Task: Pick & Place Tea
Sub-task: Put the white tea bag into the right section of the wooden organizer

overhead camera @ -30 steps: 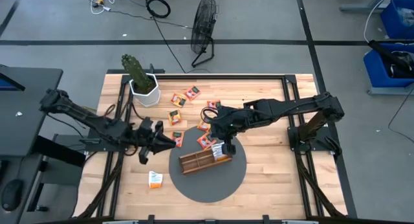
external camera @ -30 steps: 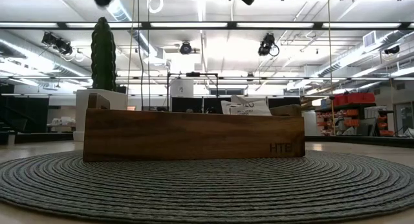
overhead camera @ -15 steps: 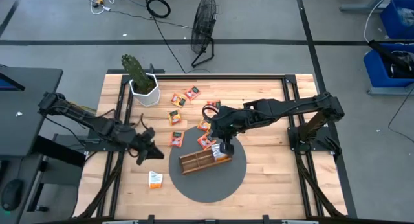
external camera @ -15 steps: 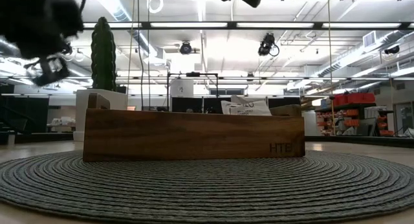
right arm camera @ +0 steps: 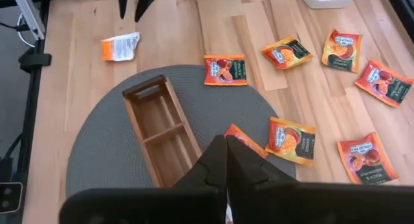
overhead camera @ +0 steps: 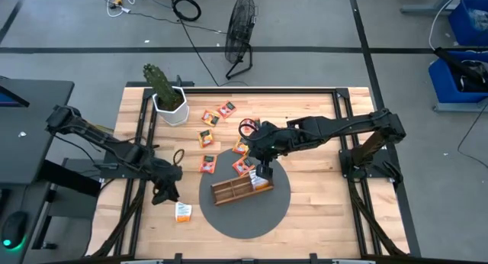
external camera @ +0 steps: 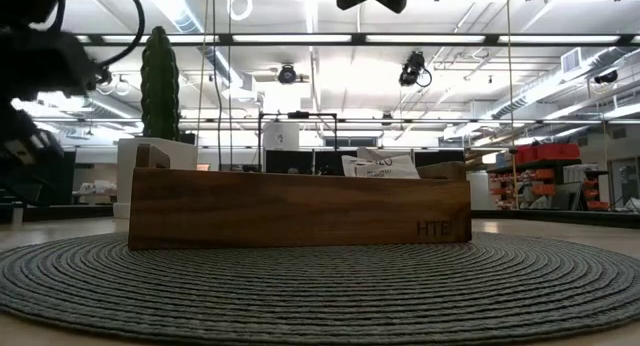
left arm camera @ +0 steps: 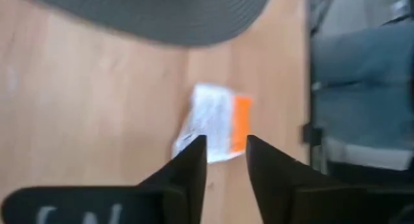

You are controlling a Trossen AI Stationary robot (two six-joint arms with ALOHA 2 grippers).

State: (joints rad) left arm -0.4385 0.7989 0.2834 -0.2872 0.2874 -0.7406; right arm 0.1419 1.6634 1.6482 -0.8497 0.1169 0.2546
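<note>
Left gripper [left arm camera: 225, 160] hovers slightly parted, empty, just above white-orange sachet [left arm camera: 217, 122] lying on surface [left arm camera: 77, 107] beside mat [left arm camera: 155, 13]; right gripper [right arm camera: 226, 160] shut over tray [right arm camera: 162, 130], apparently empty.

Left arm: enters from the table's 9 o'clock edge and reaches toward 4 o'clock, elbow bent, wrist tipped down.
Left gripper [overhead camera: 163, 194]: low over the table's 7 o'clock area, fingers [left arm camera: 187, 169] parted by a narrow gap, nothing between them.
Right arm: comes in from the 3 o'clock side and stretches toward 9 o'clock, forearm nearly level.
Right gripper [overhead camera: 263, 175]: near the table's middle, pointing toward 6 o'clock, fingers [right arm camera: 217, 160] pressed together.
</note>
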